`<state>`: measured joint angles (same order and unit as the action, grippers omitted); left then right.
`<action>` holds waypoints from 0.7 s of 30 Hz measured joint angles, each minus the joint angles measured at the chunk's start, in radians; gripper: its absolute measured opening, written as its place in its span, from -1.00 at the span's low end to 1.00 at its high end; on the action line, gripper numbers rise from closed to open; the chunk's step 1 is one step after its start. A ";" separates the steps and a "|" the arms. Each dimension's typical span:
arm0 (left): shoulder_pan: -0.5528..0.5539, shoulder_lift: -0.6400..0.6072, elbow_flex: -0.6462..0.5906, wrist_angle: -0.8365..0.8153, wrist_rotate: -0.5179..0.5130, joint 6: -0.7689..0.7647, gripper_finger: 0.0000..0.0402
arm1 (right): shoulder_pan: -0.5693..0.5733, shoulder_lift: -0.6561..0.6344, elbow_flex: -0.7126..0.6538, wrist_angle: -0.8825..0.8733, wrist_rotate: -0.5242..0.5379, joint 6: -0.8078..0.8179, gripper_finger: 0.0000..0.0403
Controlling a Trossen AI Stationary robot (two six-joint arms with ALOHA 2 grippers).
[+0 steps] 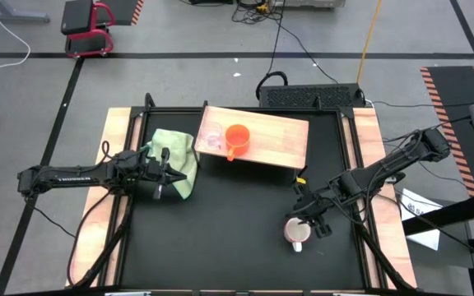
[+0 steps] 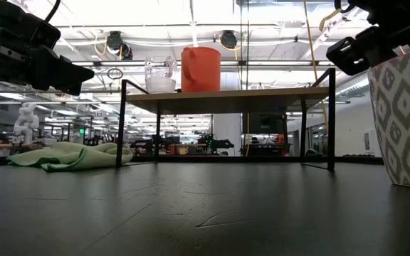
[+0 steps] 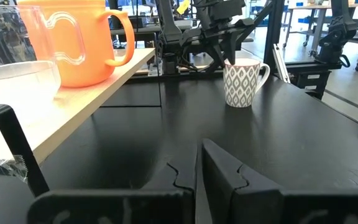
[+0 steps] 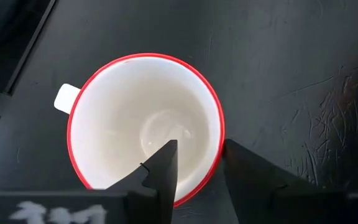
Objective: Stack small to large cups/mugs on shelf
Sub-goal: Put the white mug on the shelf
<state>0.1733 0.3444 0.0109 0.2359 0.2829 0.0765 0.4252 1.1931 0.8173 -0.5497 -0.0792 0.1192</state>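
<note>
The right gripper (image 4: 197, 163) straddles the red-rimmed white patterned ceramic mug's (image 4: 145, 127) wall, fingers slightly parted; close squarely, then lift straight off the black counter (image 4: 291, 62).

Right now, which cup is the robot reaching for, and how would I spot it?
Look at the black tabletop, in front of the wooden shelf. The white mug stands alone under the right gripper. Unlike the orange mug and glass cup on the shelf, it has grey diamonds and a red rim.
</note>
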 joint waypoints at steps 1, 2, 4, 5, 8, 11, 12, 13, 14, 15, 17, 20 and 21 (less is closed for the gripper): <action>0.000 0.000 0.000 0.000 0.000 0.000 -0.87 | 0.000 0.000 0.000 0.000 0.000 0.000 -0.44; 0.000 0.000 0.000 0.000 0.000 0.000 -0.87 | 0.000 0.000 0.000 0.000 0.000 0.000 -0.46; 0.000 0.000 0.000 0.000 0.000 0.000 -0.87 | 0.000 0.000 0.000 0.003 0.001 -0.002 -0.49; 0.000 0.000 0.000 0.000 0.000 0.000 -0.87 | 0.000 0.000 0.000 0.007 0.001 -0.004 -0.51; 0.000 0.000 0.000 0.000 0.000 0.000 -0.87 | 0.000 0.000 0.000 0.017 0.001 -0.012 -0.55; 0.000 0.000 0.000 0.000 0.000 0.000 -0.87 | 0.000 0.000 0.000 0.027 0.022 -0.020 -0.60; 0.000 0.000 0.000 0.000 0.000 0.000 -0.87 | 0.000 0.000 0.000 0.027 0.027 -0.022 -0.63; 0.000 0.000 0.000 0.000 0.000 0.000 -0.87 | -0.001 0.000 -0.001 0.028 0.027 -0.023 -0.65; 0.000 0.000 0.000 0.000 0.000 0.000 -0.87 | -0.003 0.000 -0.005 0.034 0.027 -0.027 -0.68; 0.000 0.000 0.000 0.000 0.000 0.000 -0.87 | -0.007 0.000 -0.011 0.043 0.027 -0.027 -0.71; 0.000 0.000 0.000 -0.003 0.000 -0.001 -0.87 | -0.019 0.000 -0.031 0.069 0.026 -0.026 -0.76; 0.000 0.000 0.000 -0.015 0.000 -0.001 -0.87 | -0.043 -0.002 -0.061 0.091 0.026 -0.023 -0.87; 0.000 0.000 0.000 -0.021 0.000 -0.001 -0.87 | -0.052 -0.003 -0.069 0.094 0.025 -0.020 -0.91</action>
<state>0.1730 0.3443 0.0109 0.2147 0.2829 0.0757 0.3733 1.1898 0.7480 -0.4558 -0.0537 0.0994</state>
